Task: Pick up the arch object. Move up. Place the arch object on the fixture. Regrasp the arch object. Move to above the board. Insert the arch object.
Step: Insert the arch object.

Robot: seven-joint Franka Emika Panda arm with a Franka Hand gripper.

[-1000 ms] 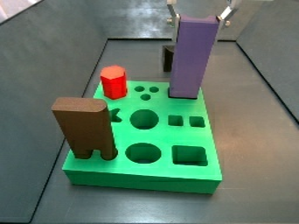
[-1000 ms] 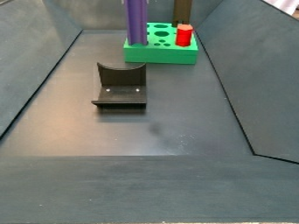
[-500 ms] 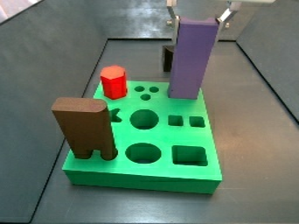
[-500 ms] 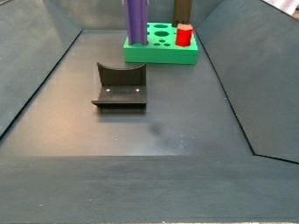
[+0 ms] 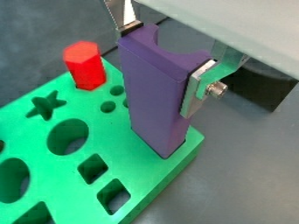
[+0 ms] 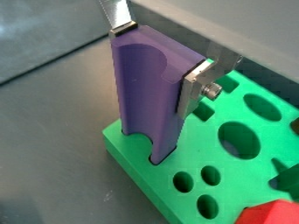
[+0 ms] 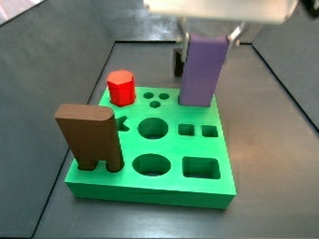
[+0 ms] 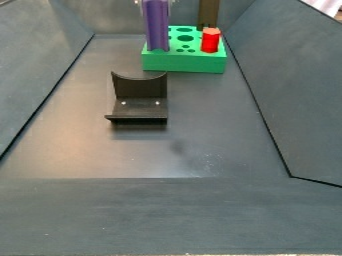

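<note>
One piece matters here — the arch object (image 7: pixel 203 72), upright at the upper right of a side view, its lower end down in the back corner of the board (image 7: pixel 149 182). It stands vertical because that, I judge, is how it must enter its hole. In the second wrist view the notch runs down its length. The hand (image 5: pixel 163 58) grips it near the top, silver fingers (image 5: pixel 198 86) clamped on opposite faces, open only as wide as the block. The fixture (image 8: pixel 136 97) sits bare, mid-left on the floor — well apart. Red peg (image 7: pixel 121 88) and brown block (image 7: pixel 88 137) stand seated in the board.
</note>
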